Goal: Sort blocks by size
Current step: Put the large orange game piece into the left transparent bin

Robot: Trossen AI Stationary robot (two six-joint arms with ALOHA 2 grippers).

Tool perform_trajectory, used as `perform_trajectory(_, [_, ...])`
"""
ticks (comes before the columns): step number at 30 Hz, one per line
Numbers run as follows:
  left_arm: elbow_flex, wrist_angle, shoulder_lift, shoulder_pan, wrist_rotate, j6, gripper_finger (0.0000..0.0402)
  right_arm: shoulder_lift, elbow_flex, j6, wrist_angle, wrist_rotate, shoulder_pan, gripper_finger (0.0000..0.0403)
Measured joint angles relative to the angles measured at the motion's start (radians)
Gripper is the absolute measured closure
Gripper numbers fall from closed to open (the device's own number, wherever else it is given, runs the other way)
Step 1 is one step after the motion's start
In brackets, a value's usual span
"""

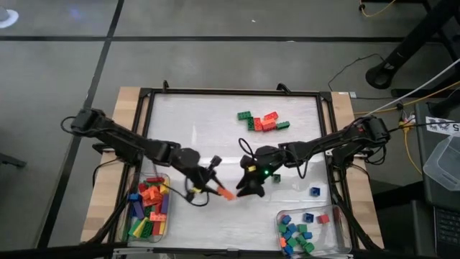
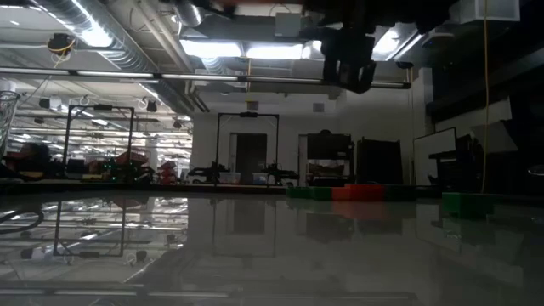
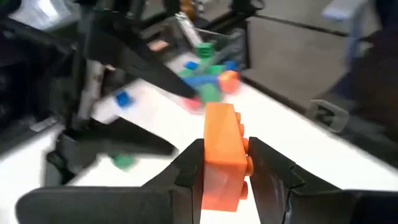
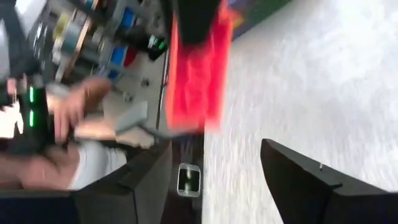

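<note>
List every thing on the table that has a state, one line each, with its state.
left gripper: shut on the orange brick, mid-table.
right gripper: open, empty, facing the left one.
left tray: holds long bricks.
right tray: holds small bricks.
loose brick cluster: unsorted, far side.
lone blue brick: loose near right tray.

The orange brick (image 4: pixel 194 74) was smeared by blur; the left tray (image 1: pixel 136 224) was wholly in view above the frame's bottom edge.

Both arms reach in toward the surface's middle near its front edge, left gripper (image 1: pixel 220 192) jaws clamped on an orange brick, right gripper (image 1: pixel 248 188) jaws spread apart, empty.
</note>
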Motion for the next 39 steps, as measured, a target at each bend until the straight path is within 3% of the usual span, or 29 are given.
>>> perform_trajectory(4, [0.001, -0.232, -0.138, -0.033, 0.004, -0.154, 0.0316, -0.01, -0.002, -0.104, -0.059, -0.054, 0.002, 0.017])
perform_trajectory(8, [0.001, -0.525, -0.287, -0.079, 0.003, -0.44, 0.0308, -0.01, -0.002, -0.153, -0.197, -0.056, 0.002, 0.0178])
perform_trajectory(15, [0.001, -0.941, -0.487, -0.18, 0.006, -1.099, 0.0304, -0.01, -0.003, -0.209, -0.462, 0.061, 0.002, 0.0182])
perform_trajectory(20, [0.001, -1.087, -0.538, -0.236, 0.001, -1.375, 0.0303, -0.01, -0.003, -0.229, -0.514, 0.11, 0.002, 0.0182])
perform_trajectory(26, [0.001, -1.176, -0.518, -0.267, -0.082, -1.462, 0.0302, -0.01, -0.003, -0.23, -0.517, 0.112, 0.003, 0.0182])
perform_trajectory(35, [0.001, -1.221, -0.443, -0.267, -0.087, -1.484, 0.0302, -0.01, -0.003, -0.23, -0.519, 0.124, 0.003, 0.0182])
perform_trajectory(39, [0.001, -1.23, -0.414, -0.267, -0.089, -1.415, 0.0302, -0.01, -0.003, -0.23, -0.519, 0.124, 0.003, 0.0182])
